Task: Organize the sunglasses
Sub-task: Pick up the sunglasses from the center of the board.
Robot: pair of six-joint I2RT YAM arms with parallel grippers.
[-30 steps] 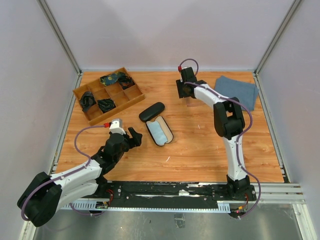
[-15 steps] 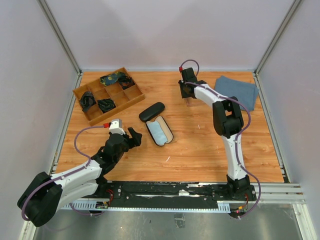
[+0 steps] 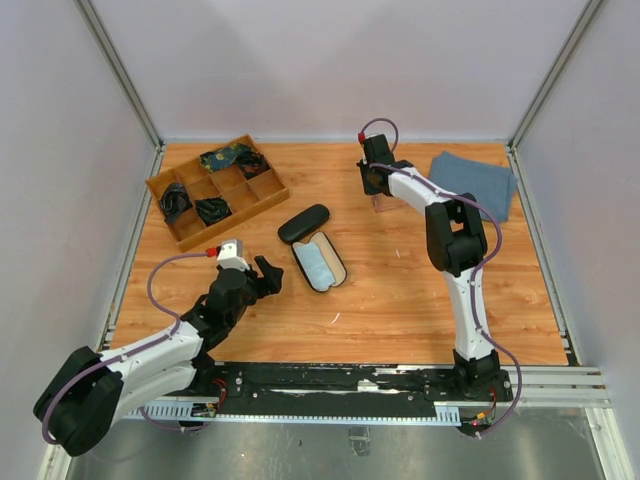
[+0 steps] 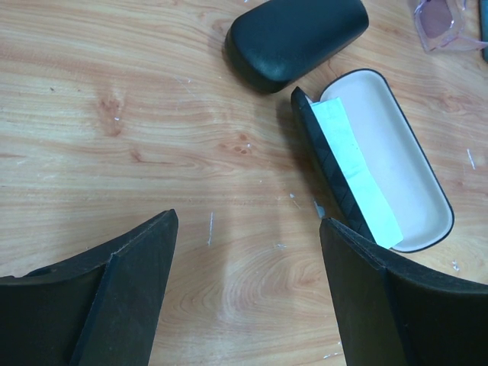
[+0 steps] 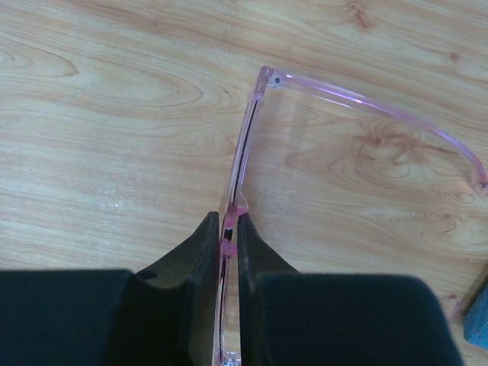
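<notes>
The grasp is in hand: the right pincer (image 5: pixel 229 225) is nipped nearly closed on the front rim of the translucent pink plastic sunglasses (image 5: pixel 241 149), which rest far-centre on the wooden desk (image 5: pixel 91 114). Next comes probably a lift and carry toward the open black oval case (image 4: pixel 396 175), across bare desk. The left pincer (image 4: pixel 248 221) gapes wide and holds nothing.

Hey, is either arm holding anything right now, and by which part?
The right arm's fingers pinch the pink glasses by the front frame, about at the nose bridge. The left arm's fingers stand open, holding nothing.
</notes>
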